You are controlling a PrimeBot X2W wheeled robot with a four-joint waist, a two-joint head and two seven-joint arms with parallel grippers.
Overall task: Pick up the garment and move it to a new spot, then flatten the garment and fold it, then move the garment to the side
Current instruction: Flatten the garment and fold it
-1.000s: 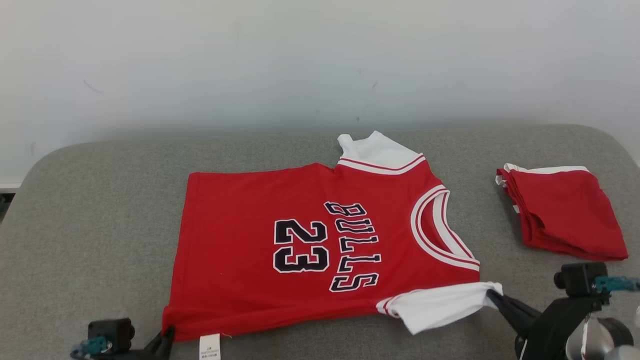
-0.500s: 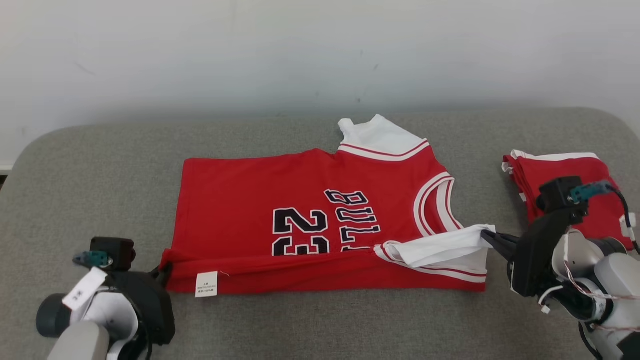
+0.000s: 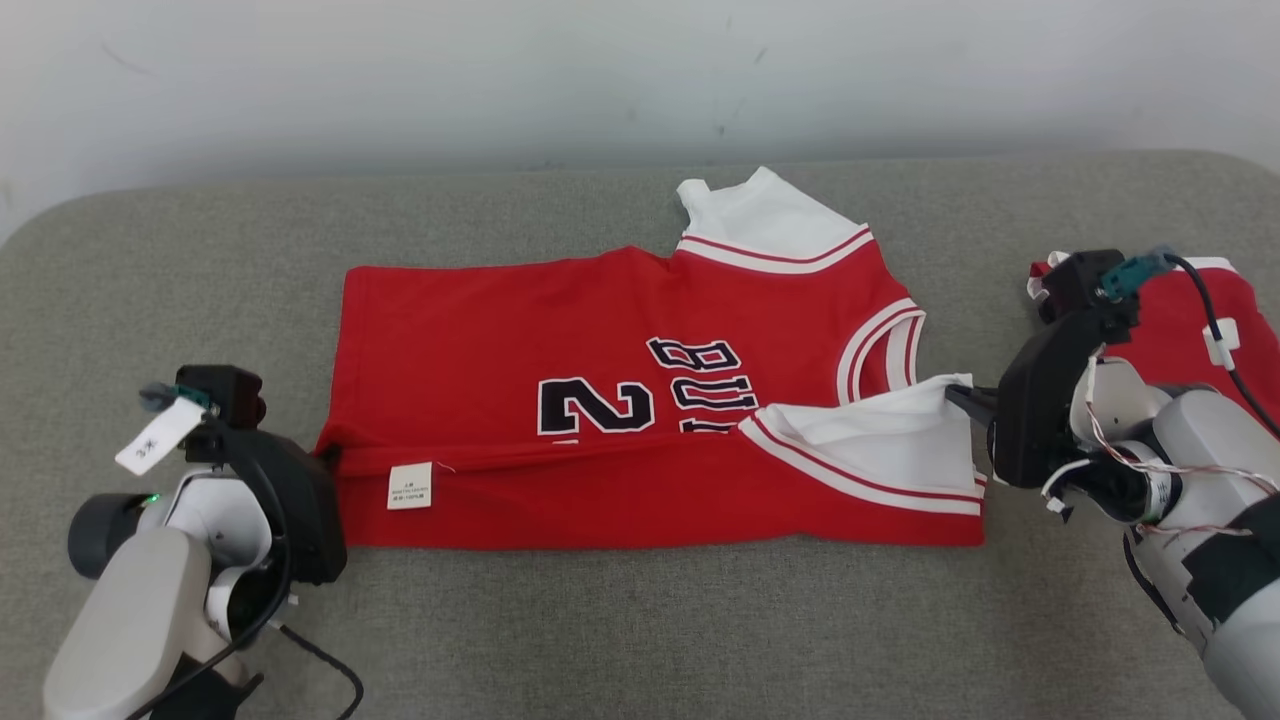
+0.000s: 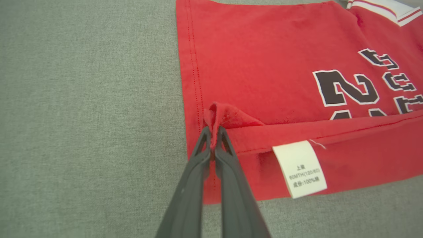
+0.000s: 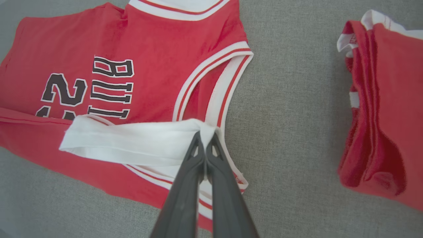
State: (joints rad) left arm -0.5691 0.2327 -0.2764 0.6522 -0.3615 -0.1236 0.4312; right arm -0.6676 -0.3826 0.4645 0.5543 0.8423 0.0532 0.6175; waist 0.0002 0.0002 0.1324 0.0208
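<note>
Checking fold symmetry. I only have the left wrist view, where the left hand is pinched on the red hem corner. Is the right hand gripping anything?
Observer: Yes. The right hand is shut on the white sleeve of the jersey and holds it over the red front.
Operator: Anything else on that side?
Observer: A folded red garment lies on the grey cushion, to the right of the jersey in the head view and apart from it.
Operator: Far sleeve?
Observer: The other white sleeve lies flat at the far edge, not folded in.
</note>
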